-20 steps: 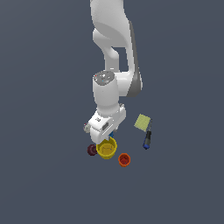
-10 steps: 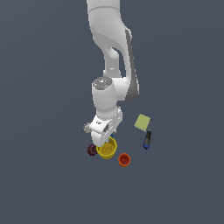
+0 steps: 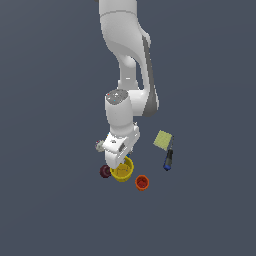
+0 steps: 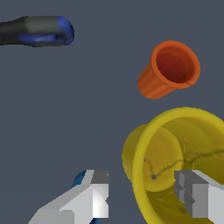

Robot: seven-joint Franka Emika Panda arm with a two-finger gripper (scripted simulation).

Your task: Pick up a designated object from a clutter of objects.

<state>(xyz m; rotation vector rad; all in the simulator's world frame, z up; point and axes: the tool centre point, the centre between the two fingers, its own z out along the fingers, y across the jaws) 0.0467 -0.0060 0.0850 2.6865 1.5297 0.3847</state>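
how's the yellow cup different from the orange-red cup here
The yellow cup is clearly the larger; the orange-red cup is much smaller. The gripper straddles the yellow cup's wall, one finger inside and one outside, while the orange-red cup stands apart, untouched. In the exterior view the yellow cup sits under the arm and the orange-red cup lies toward that view's right. Both are tapered, open-topped and upright.

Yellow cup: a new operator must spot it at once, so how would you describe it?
Follow the white arm down to its gripper; the yellow cup sits right under it, one finger inside the rim. It is the biggest item, wider than the orange-red cup and the maroon ball flanking it.
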